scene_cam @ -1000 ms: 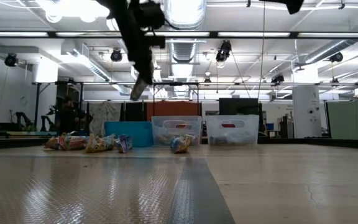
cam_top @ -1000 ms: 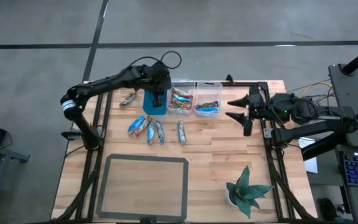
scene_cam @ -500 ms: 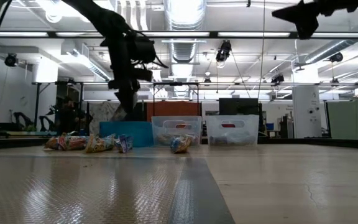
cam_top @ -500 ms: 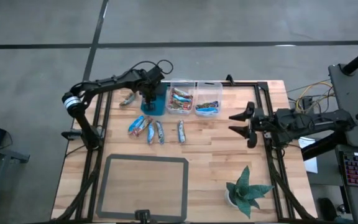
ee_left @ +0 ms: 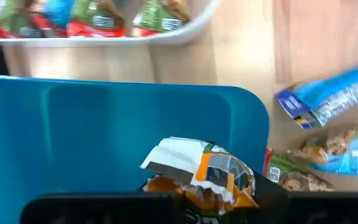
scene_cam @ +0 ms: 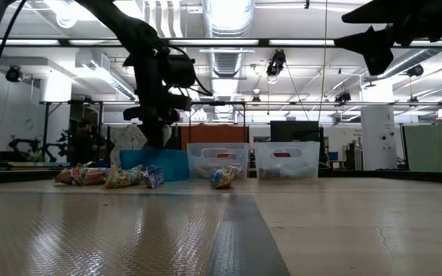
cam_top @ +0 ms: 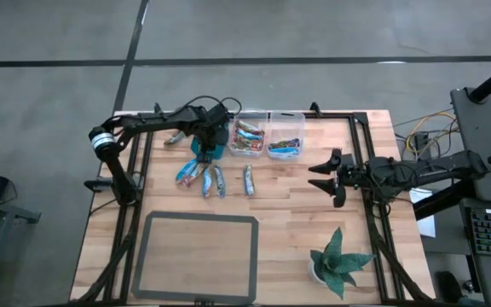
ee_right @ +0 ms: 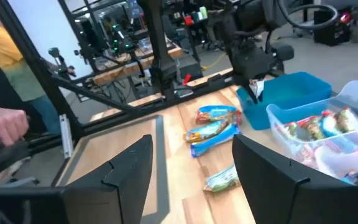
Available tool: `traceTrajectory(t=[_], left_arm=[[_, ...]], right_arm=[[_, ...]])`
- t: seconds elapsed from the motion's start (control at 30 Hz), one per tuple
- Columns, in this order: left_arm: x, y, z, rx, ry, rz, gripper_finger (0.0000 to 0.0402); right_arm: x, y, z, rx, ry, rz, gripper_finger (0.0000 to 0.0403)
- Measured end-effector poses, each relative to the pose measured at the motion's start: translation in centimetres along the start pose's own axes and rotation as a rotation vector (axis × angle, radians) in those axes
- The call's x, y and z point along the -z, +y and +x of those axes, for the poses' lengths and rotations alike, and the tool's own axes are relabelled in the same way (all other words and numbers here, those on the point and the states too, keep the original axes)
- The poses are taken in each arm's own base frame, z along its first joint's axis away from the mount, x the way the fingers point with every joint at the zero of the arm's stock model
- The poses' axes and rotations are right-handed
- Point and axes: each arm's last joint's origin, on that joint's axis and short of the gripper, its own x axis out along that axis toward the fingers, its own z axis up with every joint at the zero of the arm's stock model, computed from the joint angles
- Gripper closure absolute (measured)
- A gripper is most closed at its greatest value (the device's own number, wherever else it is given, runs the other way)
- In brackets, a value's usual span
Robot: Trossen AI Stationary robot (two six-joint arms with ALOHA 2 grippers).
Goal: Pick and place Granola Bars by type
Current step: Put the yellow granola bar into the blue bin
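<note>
Wooden planks run under both my arms, with a dark-framed mat point(cam_top: 200, 256) and a small potted plant point(cam_top: 339, 260) at the near edge. Farther in, five granola bars point(cam_top: 203, 176) lie loose in a row on the table point(cam_top: 297, 205). My right gripper point(cam_top: 323, 173) hangs in the air off to the right of them, well apart, its fingers spread wide and holding nothing. Beyond the row, my left gripper point(cam_top: 206, 143) is over the teal bin point(ee_left: 104, 137), pinched shut on a silver-and-orange bar point(ee_left: 204, 174). Beside that bin stand two clear bins point(cam_top: 267, 136), one with reddish bars, one with blue. Another bar point(cam_top: 175, 136) lies left of the teal bin.
</note>
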Motion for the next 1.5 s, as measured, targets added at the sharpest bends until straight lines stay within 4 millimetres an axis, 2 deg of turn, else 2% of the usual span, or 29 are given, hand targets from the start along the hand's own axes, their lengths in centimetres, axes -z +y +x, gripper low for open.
traceTrajectory(t=[0.23, 0.43, 0.7, 1.03, 1.23, 1.5], left_arm=[[0.5, -0.6, 1.0, -0.008, 0.029, 0.084, 0.0390], [1.5, -1.3, 2.7, -0.025, 0.055, 0.118, 0.0390], [2.2, -1.9, 3.5, -0.018, 0.097, 0.114, 0.0361], [0.3, -0.2, 1.3, -0.088, 0.018, 0.092, 0.0295], [0.3, -0.1, 0.1, -0.052, 0.084, 0.105, 0.0252], [-0.2, 0.7, -3.7, -0.031, 0.130, -0.004, 0.0242]], right_arm=[[0.7, -0.2, 0.1, -0.007, 0.021, 0.029, 0.0193], [0.7, -0.2, 0.1, -0.009, 0.022, 0.028, 0.0193], [0.5, -0.1, 0.1, -0.012, 0.015, 0.028, 0.0193], [0.5, -0.1, 0.1, -0.011, 0.017, 0.019, 0.0193], [0.9, -0.2, 0.0, 0.005, 0.056, 0.009, 0.0193], [1.4, -0.5, 0.0, 0.036, 0.108, 0.000, 0.0193]])
